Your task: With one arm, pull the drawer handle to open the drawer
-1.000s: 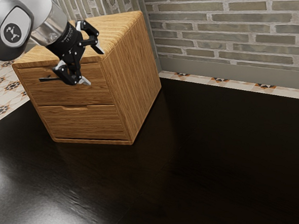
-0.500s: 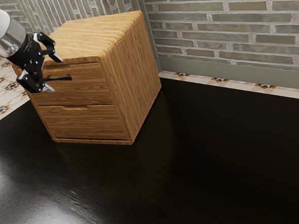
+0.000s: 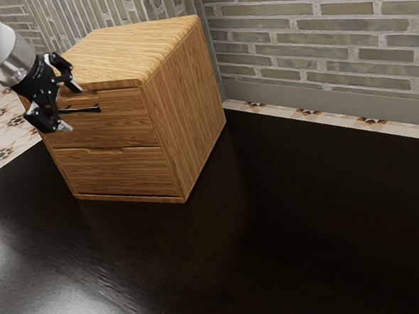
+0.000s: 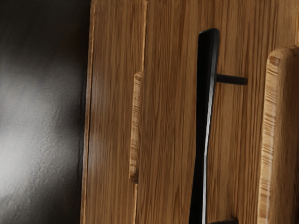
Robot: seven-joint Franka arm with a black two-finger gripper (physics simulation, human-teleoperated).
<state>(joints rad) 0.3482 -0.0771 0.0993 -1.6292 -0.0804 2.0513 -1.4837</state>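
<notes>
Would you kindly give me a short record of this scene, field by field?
cabinet: wooden, two drawers, on dark table
top drawer handle: black bar
lower drawer pull: wooden
gripper: open, at the handle's end on the exterior view's left
top drawer: front about flush, not clearly opened

A brick wall (image 3: 315,29) is running across the upper part of the frame, with a plain grey skirting band (image 3: 334,96) lying along its foot. A strip of patterned floor tiles (image 3: 313,113) is showing just below that band, and more of the same tiles are showing at the left edge. A dark glossy tabletop (image 3: 306,222) is taking up the lower half and catching pale reflections at lower left.
</notes>
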